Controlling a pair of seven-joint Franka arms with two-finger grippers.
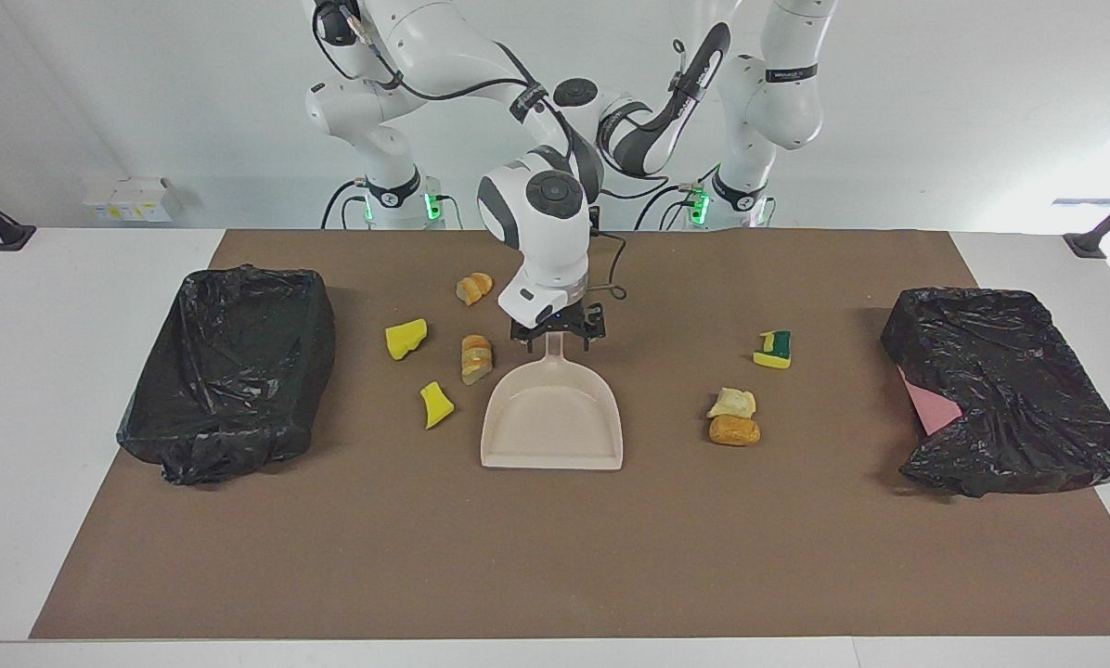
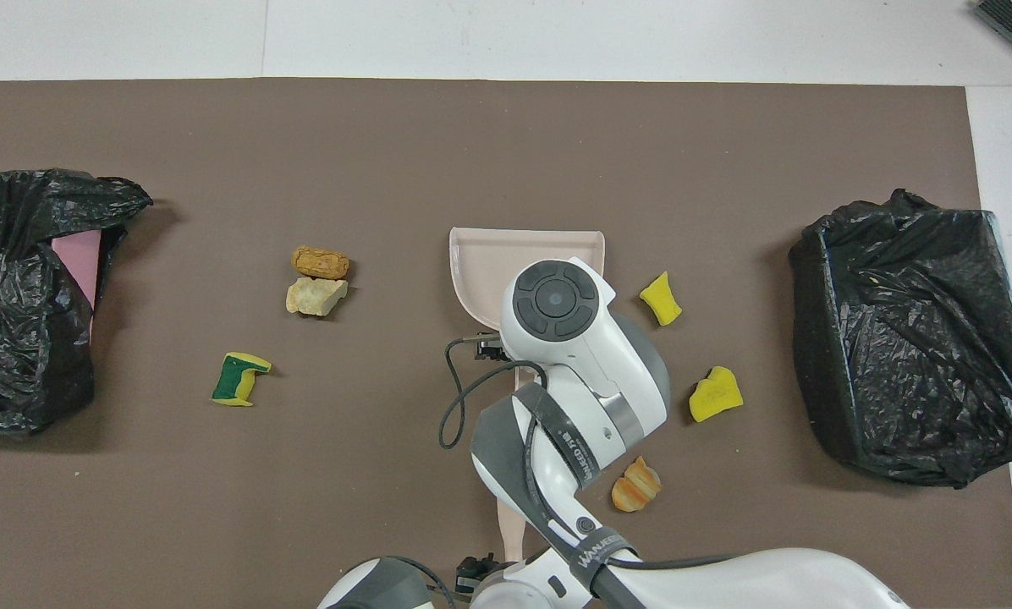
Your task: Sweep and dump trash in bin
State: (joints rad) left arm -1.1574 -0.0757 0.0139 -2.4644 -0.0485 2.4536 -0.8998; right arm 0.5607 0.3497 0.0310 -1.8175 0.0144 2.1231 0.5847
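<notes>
Dustpan (image 1: 552, 413) under right pincer (image 1: 556, 341), not gripped

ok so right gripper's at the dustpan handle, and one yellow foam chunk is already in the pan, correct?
Not quite. The right gripper is at the handle, but the dustpan is empty, as the facing view shows. Both yellow foam chunks, one nearer to the robots than the other, lie on the brown mat beside the pan, toward the right arm's end of the table.
</notes>
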